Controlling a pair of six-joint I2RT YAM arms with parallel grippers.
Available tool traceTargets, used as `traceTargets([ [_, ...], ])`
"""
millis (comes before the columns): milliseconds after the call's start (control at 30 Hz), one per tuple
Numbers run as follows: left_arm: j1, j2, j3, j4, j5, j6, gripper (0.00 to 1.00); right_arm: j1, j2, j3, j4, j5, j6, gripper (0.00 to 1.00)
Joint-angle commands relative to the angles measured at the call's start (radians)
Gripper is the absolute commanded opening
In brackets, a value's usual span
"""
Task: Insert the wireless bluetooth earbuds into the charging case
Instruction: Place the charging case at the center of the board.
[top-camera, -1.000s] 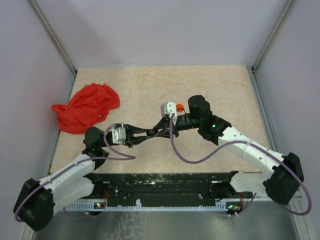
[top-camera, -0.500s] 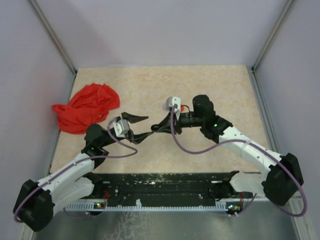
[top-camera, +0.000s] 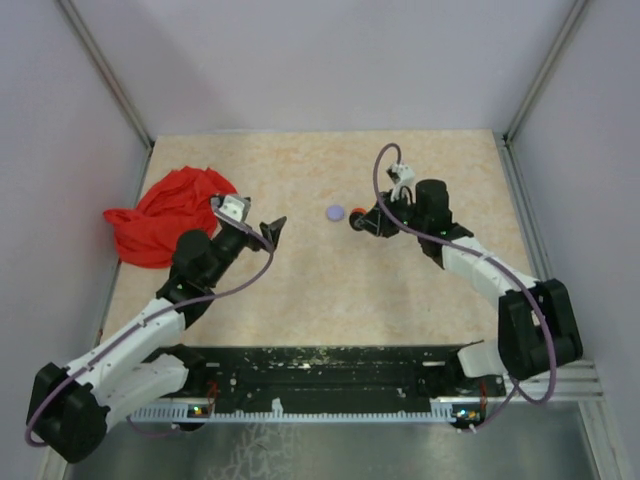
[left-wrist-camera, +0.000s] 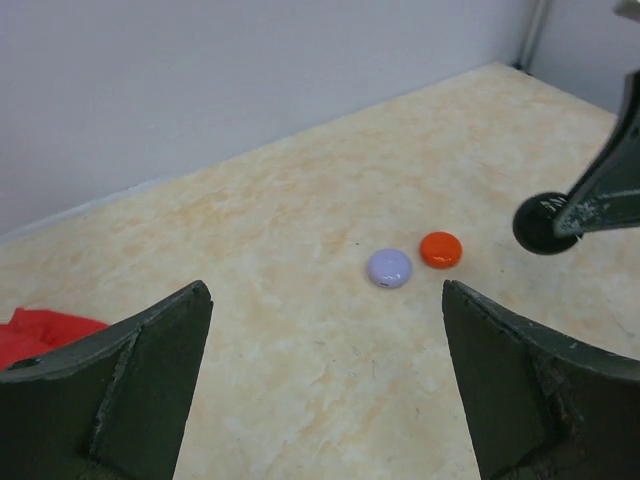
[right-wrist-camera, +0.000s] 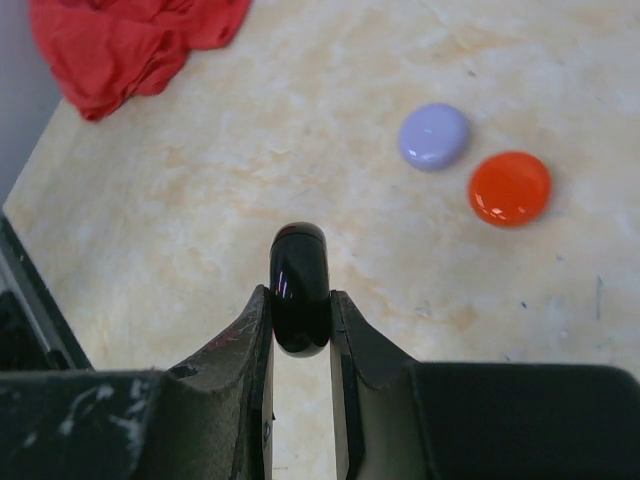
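Observation:
My right gripper (right-wrist-camera: 300, 295) is shut on a glossy black round disc (right-wrist-camera: 298, 280), held edge-on a little above the table; the left wrist view shows that black disc (left-wrist-camera: 538, 224) too. Just beyond it on the table lie a lilac round disc (right-wrist-camera: 434, 135) and an orange round disc (right-wrist-camera: 510, 187), close together. My left gripper (left-wrist-camera: 325, 292) hangs wide open and empty, well short of the lilac disc (left-wrist-camera: 389, 268) and the orange disc (left-wrist-camera: 441, 249). The earbuds are out of view. I cannot tell which disc is the charging case.
A crumpled red cloth (top-camera: 172, 214) lies at the table's left edge, just behind my left gripper (top-camera: 268, 233). The lilac disc (top-camera: 335, 212) sits mid-table, left of my right gripper (top-camera: 362, 222). Walls close off the back and both sides.
The two grippers were together at mid-table. The left one has opened wide and drawn back left. The right one has swung back and right with the black disc. The lilac disc now lies exposed.

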Motion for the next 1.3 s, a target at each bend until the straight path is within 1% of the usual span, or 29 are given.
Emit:
traceTargets([
  [0,-0.005,0.028,0.096,-0.152,-0.210,-0.068,1.00,-0.085,0.077,-0.017,0.116,0.064,0.211,0.07],
  [100,-0.003,0.052,0.135,-0.208,-0.220,-0.092,1.00,-0.142,0.145,-0.021,0.151,0.091,0.281,0.08],
  [233,-0.003,0.076,0.179,-0.268,-0.230,-0.132,1.00,-0.197,0.240,0.002,0.191,0.092,0.340,0.10],
  [400,-0.002,0.097,0.227,-0.345,-0.235,-0.166,1.00,-0.216,0.409,0.102,0.169,0.093,0.366,0.11],
  [600,0.000,0.096,0.235,-0.362,-0.231,-0.160,1.00,-0.239,0.550,0.151,0.221,0.090,0.420,0.13],
  [733,0.003,0.098,0.238,-0.364,-0.216,-0.157,1.00,-0.243,0.622,0.202,0.210,0.020,0.434,0.16],
  [800,0.004,0.096,0.239,-0.366,-0.217,-0.157,1.00,-0.244,0.625,0.207,0.187,0.024,0.429,0.23],
  [933,0.006,0.087,0.235,-0.364,-0.241,-0.165,1.00,-0.258,0.581,0.166,0.165,0.097,0.422,0.39],
  [1000,0.006,0.081,0.232,-0.359,-0.258,-0.170,1.00,-0.265,0.553,0.155,0.138,0.133,0.404,0.54],
  [1033,0.007,0.078,0.230,-0.355,-0.265,-0.173,1.00,-0.268,0.541,0.152,0.120,0.151,0.391,0.58],
  [1167,0.008,0.077,0.232,-0.351,-0.322,-0.203,1.00,-0.274,0.468,0.135,0.060,0.210,0.346,0.66],
  [1233,0.007,0.081,0.239,-0.357,-0.368,-0.219,1.00,-0.274,0.409,0.108,0.025,0.239,0.322,0.67],
  [1267,0.008,0.082,0.247,-0.365,-0.393,-0.230,1.00,-0.274,0.364,0.098,0.006,0.250,0.311,0.72],
])
